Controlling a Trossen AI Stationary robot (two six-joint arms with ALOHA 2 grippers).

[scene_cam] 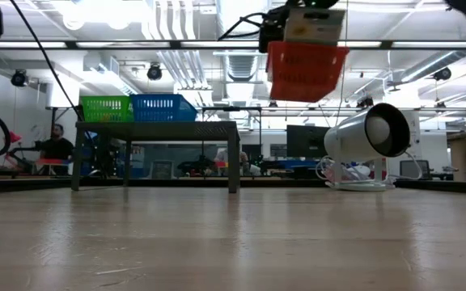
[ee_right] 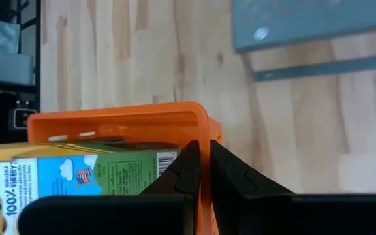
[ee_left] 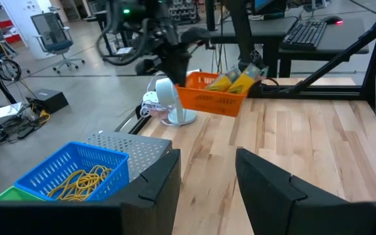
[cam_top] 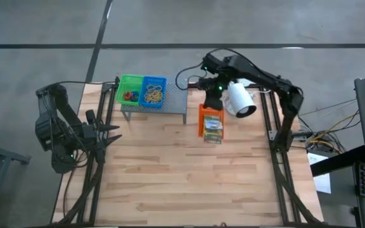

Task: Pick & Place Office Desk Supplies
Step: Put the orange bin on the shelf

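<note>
Your right end effector (ee_right: pixel 201 171) is pressed together on one wall of the orange tray (cam_top: pixel 206 121) and holds it in the air, clearly above the surface (cam_top: pixel 189 171), as the low view shows. In the tray lie two printed card boxes (cam_top: pixel 213 126). On the box next to the fingers you can read "100%" and, less surely, "energy" in small print; there is also a barcode and a small flag picture. The brand name is cut off, so I cannot tell it.

The relation that matters for the next move is this: the grey shelf (cam_top: pixel 173 98) stands just beside the carried tray, toward the left arm's side, and it already bears the green tray (cam_top: pixel 128 90) and the blue tray (cam_top: pixel 154 91) side by side. The green one has small red and blue loops (cam_top: pixel 129 96) inside, the blue one has tan rubber bands (cam_top: pixel 153 97). The free part of the shelf is at the end nearest to the orange tray, so I judge the tray should go there. The long axis of the tray points away from the shelf's back edge, toward the front of the surface. The white lamp (cam_top: pixel 239 100) is very near on the other side, so take care.

Your left end effector (cam_top: pixel 109 134) waits at the left edge, spread and with nothing in it. The right arm is much nearer.
</note>
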